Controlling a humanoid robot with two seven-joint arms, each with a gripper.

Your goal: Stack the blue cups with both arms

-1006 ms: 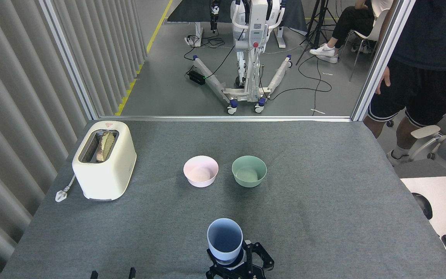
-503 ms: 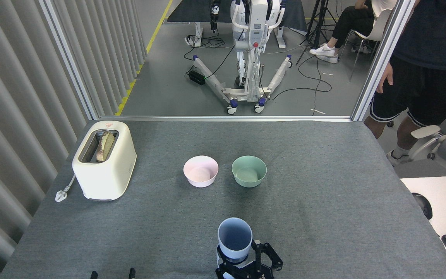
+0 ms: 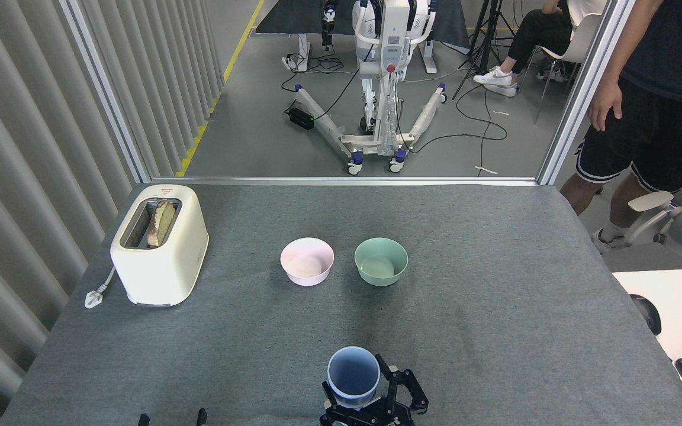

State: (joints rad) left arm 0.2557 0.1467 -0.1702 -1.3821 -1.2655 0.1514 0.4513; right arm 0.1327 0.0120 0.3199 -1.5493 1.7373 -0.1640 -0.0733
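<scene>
One pale blue cup [image 3: 353, 374] stands upright near the table's front edge, its mouth facing up and its inside empty. My right gripper [image 3: 373, 395], black, wraps the cup's lower part from the near right and is open around it. I see only this one blue cup; whether another sits nested under it I cannot tell. Of my left gripper [image 3: 172, 418] only two black fingertips [image 3: 143, 419] poke up at the bottom edge, set wide apart with nothing between them.
A pink bowl [image 3: 307, 261] and a mint-green bowl [image 3: 380, 261] sit side by side mid-table. A cream toaster [image 3: 160, 244] with bread stands at the left. A person [image 3: 649, 100] stands past the table's far right corner.
The right gripper and the blue cup shifted right, then slightly left, lower in the view. The person at the right stepped further right. The left fingertips stayed put.
</scene>
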